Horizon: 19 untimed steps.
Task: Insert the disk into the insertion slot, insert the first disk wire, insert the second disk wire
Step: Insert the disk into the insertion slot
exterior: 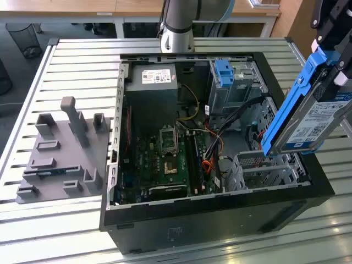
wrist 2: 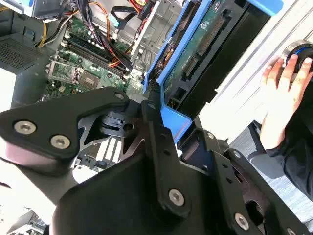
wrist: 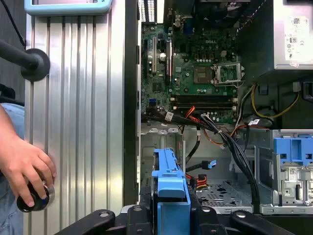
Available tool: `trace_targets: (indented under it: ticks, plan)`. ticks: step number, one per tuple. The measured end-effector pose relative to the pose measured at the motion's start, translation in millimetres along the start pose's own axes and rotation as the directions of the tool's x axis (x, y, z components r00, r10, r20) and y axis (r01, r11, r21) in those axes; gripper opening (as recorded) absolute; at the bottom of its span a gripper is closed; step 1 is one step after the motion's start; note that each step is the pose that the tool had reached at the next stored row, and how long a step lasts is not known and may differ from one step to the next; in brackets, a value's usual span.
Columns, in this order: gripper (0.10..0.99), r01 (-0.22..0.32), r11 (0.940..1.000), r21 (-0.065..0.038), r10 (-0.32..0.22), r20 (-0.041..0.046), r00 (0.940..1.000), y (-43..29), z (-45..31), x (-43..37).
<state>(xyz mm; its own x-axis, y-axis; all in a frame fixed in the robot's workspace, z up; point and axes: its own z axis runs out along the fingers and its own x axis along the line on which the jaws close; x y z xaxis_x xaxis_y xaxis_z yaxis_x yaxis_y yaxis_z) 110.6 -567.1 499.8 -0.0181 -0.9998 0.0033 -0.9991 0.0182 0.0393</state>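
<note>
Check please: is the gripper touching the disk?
Touching. In the first wrist view the gripper grips the disk by its blue carrier, fingers pressed on both sides.

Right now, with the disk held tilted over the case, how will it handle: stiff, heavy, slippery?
Likely stiff: the disk is a flat metal slab and shows no sag while tilted in the hand. Probably dense for its size. The smooth blue carrier the hand grips might slip, and the exposed circuit board suggests it is fragile against knocks.

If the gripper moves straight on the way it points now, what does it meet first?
Probably the insertion slot, which lies beyond the disk that the gripper holds, though depth is unclear.
</note>
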Motion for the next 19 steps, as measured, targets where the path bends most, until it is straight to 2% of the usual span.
trace_targets:
  ticks: [9, 12, 14, 16, 19]
  plan:
    - [0.369, 0.0, 1.0, 0.002, 0.0, 0.0, 1.0, 0.0, 0.1, 0.0]
    - [0.369, 0.0, 0.9999, 0.016, 0.0, 0.0002, 1.0, 0.8, 0.6, 0.0]
    - [0.369, 0.0, 0.9993, 0.036, 0.0, 0.0006, 1.0, 2.4, 1.4, 0.0]
    - [0.369, 0.0, 0.9988, 0.05, 0.0, 0.001, 1.0, 4.2, 2.4, 0.1]
    - [0.369, 0.0, 0.9983, 0.058, 0.0, 0.0018, 1.0, 9.8, 4.8, -0.1]
